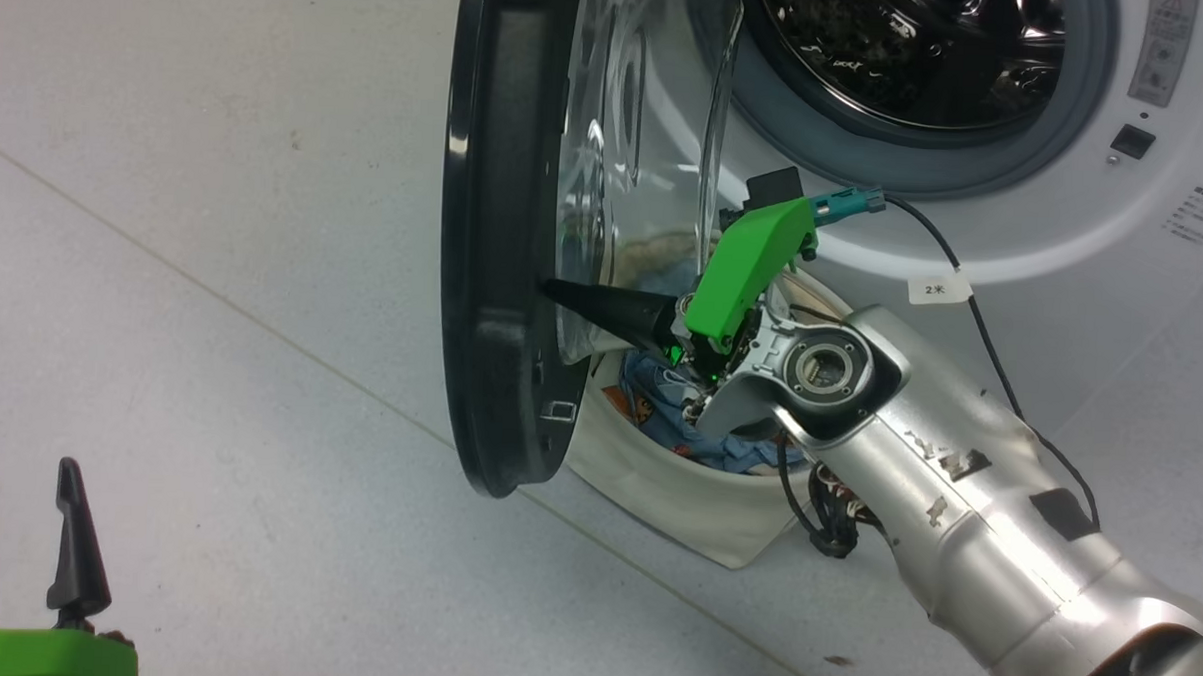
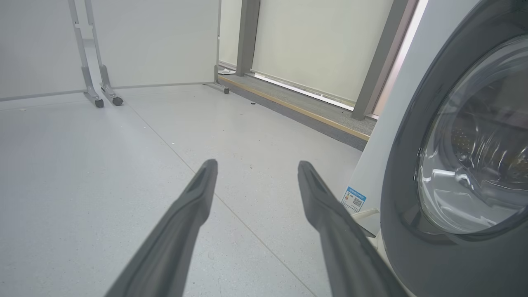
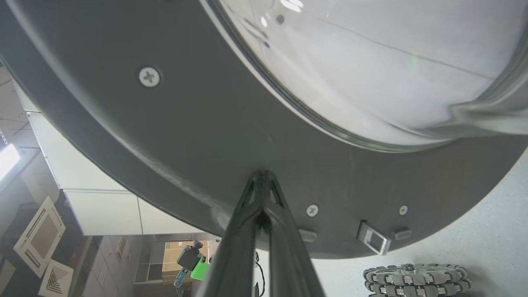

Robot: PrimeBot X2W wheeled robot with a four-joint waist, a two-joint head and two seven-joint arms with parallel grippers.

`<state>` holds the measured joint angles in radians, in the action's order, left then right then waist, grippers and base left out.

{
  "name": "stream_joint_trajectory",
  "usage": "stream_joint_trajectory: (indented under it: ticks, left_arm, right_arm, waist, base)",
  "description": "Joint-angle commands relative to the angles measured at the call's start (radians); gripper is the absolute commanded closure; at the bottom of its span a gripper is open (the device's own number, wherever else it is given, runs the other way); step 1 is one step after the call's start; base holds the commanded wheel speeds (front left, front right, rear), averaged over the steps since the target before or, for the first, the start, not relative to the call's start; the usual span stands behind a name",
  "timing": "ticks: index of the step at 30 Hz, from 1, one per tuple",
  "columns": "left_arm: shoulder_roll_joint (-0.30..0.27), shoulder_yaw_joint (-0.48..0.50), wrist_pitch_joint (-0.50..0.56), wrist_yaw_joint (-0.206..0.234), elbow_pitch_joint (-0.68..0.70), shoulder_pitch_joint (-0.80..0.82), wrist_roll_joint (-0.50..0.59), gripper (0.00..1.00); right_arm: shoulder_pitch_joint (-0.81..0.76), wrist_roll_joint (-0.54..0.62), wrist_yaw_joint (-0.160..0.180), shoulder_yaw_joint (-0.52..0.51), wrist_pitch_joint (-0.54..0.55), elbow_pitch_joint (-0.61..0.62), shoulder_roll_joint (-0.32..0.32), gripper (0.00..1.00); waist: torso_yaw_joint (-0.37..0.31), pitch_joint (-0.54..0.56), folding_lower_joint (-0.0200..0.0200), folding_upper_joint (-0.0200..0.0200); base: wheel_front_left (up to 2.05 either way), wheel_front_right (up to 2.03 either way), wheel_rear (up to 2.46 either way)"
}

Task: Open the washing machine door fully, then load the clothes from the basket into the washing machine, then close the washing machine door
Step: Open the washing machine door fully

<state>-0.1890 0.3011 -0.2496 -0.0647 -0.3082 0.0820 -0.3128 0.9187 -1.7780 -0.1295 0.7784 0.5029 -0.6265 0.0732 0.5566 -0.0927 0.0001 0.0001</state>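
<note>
A white tag (image 1: 938,288) on my right arm's cable is reading "2米". The grey label (image 1: 1167,48) at the washing machine's (image 1: 1065,234) upper corner and the small print below it are too small for me to read. A blue sticker (image 2: 353,199) with a square code is sitting low on its white body. The washing machine door (image 1: 494,274) is standing open, edge-on to my head camera, its black rim jutting out over the floor (image 1: 213,294). I am holding my right jaws together, their tips touching the door's dark inner rim just beside the glass, near a metal latch (image 3: 373,240). My left jaws are hanging apart, gripping nothing, low at my left, with bare floor ahead running to white panels on wheeled legs (image 2: 103,45). The basket (image 1: 677,481) is sitting on the floor below the drum (image 1: 911,59) opening, between the door and the machine's front. The clothes (image 1: 665,395), blue with orange print, are lying inside it.
</note>
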Motion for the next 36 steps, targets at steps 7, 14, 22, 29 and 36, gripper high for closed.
stream_joint_trajectory:
  ticks: [7, 14, 22, 29, 36]
  left_arm:
    - [-0.040, 0.005, -0.008, -0.002, 0.016, 0.042, 0.002, 0.00]
    - [-0.049, -0.026, 0.000, -0.008, -0.008, 0.070, 0.010, 0.00]
    - [-0.063, -0.055, 0.011, -0.013, -0.027, 0.085, 0.019, 0.00]
    - [-0.078, -0.058, 0.017, -0.010, -0.028, 0.078, 0.018, 0.00]
    - [-0.083, -0.056, 0.017, -0.005, -0.016, 0.073, 0.010, 0.00]
  right_arm:
    - [-0.016, 0.058, -0.001, -0.039, -0.085, 0.069, 0.018, 0.00]
    - [-0.124, 0.166, -0.001, -0.060, -0.230, 0.185, 0.122, 0.00]
    - [-0.294, 0.468, -0.001, -0.069, -0.597, 0.312, 0.287, 0.00]
    - [-0.475, 0.761, -0.001, -0.127, -0.755, 0.329, 0.335, 0.00]
    - [-0.637, 1.013, -0.001, -0.325, -0.764, 0.410, 0.284, 0.00]
  waist:
    - [-0.011, 0.024, 0.0000, -0.0001]
    - [-0.026, 0.057, 0.0000, -0.0001]
    - [-0.047, 0.108, 0.0000, -0.0001]
    - [-0.081, 0.136, 0.0000, -0.0001]
    - [-0.106, 0.139, 0.0000, -0.0001]
  base:
    - [0.00, 0.00, 0.00]
    - [0.00, 0.00, 0.00]
    - [0.00, 0.00, 0.00]
    - [0.00, 0.00, 0.00]
    - [0.00, 0.00, 0.00]
